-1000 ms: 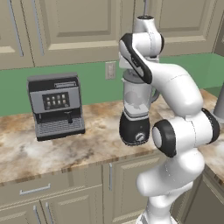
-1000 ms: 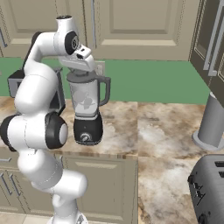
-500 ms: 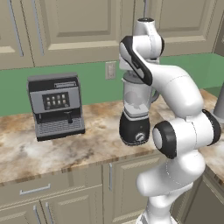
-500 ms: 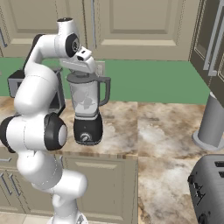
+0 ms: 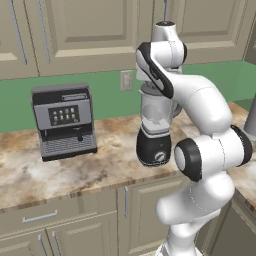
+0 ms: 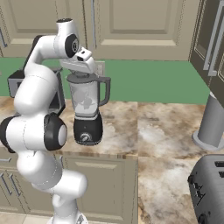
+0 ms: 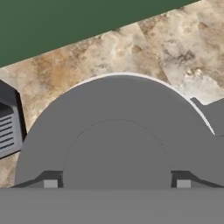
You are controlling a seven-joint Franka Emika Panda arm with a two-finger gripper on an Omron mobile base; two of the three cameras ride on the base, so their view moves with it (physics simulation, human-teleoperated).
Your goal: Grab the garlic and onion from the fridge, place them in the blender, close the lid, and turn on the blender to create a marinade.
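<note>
The blender [image 5: 154, 131] [image 6: 87, 109] stands on the marble counter, a clear jar on a black base with a silver knob. The dark grey lid [image 6: 81, 78] [image 7: 116, 131] sits on top of the jar. My gripper [image 6: 81, 71] [image 7: 117, 183] [image 5: 150, 84] hovers straight above the lid, pointing down and open. Its fingertips [image 7: 50, 183] stand on either side of the lid's raised centre knob. Pale shapes show through the jar; I cannot tell whether they are the garlic and onion. A wall cabinet hangs at the right edge.
A coffee machine [image 5: 65, 120] stands on the counter left of the blender. A grey cylinder [image 6: 212, 124] and a dark toaster [image 6: 210, 188] are on the right stretch of counter. Upper cabinets hang close above my arm, with the green wall behind.
</note>
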